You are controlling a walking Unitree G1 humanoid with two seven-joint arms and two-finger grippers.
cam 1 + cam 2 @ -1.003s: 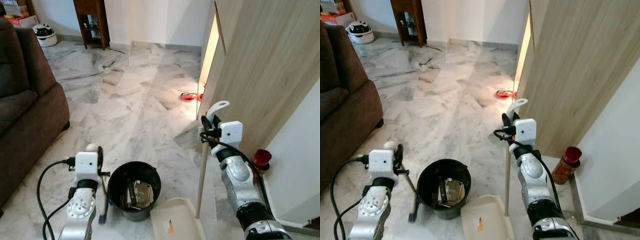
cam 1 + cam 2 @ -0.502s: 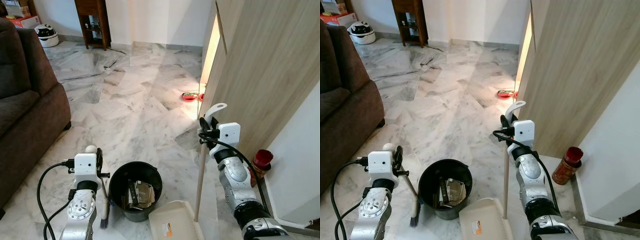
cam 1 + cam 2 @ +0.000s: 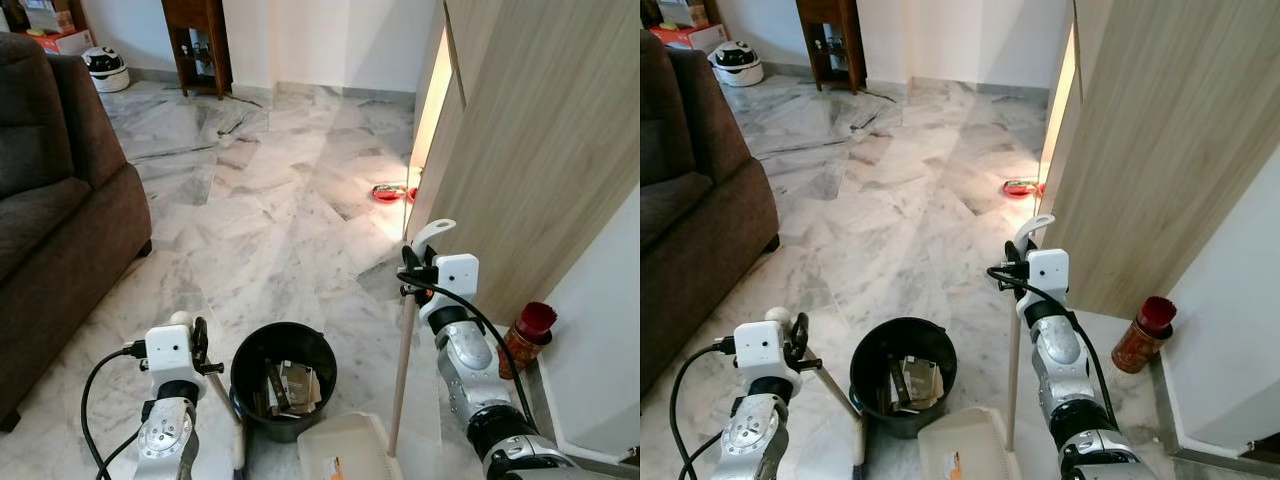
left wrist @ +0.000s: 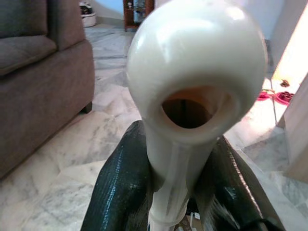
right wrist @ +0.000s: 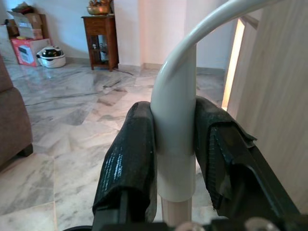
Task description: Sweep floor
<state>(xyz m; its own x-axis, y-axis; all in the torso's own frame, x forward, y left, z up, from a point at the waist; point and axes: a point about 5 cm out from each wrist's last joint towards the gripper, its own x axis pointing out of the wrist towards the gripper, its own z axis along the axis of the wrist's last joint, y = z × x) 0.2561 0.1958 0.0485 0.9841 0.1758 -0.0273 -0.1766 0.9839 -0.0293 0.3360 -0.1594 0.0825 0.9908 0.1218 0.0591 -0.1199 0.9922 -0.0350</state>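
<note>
Both tools are held: in the head views the brush [image 3: 232, 425] now stands nearer the black bin [image 3: 283, 378], so sweeping seems still under way; left wrist view, left gripper [image 4: 179, 168] clamps its handle; right wrist view, right gripper [image 5: 174, 161] clamps the dustpan handle [image 5: 176, 120].

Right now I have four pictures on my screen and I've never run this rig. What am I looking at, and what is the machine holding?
It is a walking robot with two silver arms. The two wide pictures come from cameras in its head, looking down at a marble floor. The two close-ups come from a camera on each wrist.

The left gripper is shut on the white knob of a small brush, whose bristles reach the floor beside a black bucket with scraps inside. The right gripper is shut on the white top of a dustpan handle; the cream dustpan sits below. A brown sofa stands to the left, a red jar by the wall.
</note>
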